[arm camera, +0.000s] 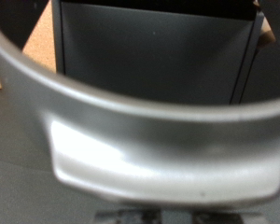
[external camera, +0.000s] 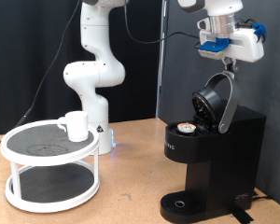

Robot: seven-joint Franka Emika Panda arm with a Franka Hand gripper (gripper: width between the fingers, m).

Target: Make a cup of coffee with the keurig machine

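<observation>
The black keurig machine [external camera: 210, 159] stands at the exterior view's right with its rounded lid [external camera: 215, 101] hinged up and open. A small white pod with a brownish top [external camera: 186, 129] sits in the open head. My gripper [external camera: 231, 63] is above the machine, its narrow fingers closed at the top of the lid's silver handle [external camera: 230, 93]. In the wrist view that silver handle [arm camera: 149, 140] fills the picture, with the black machine body [arm camera: 149, 51] behind it. The white cup [external camera: 76, 125] stands on a stand at the left, far from the gripper.
The cup rests on the top tier of a white two-tier round stand [external camera: 51, 168] at the exterior view's left. The arm's white base [external camera: 95, 103] stands behind it. A wooden tabletop [external camera: 131, 191] lies between the stand and the machine.
</observation>
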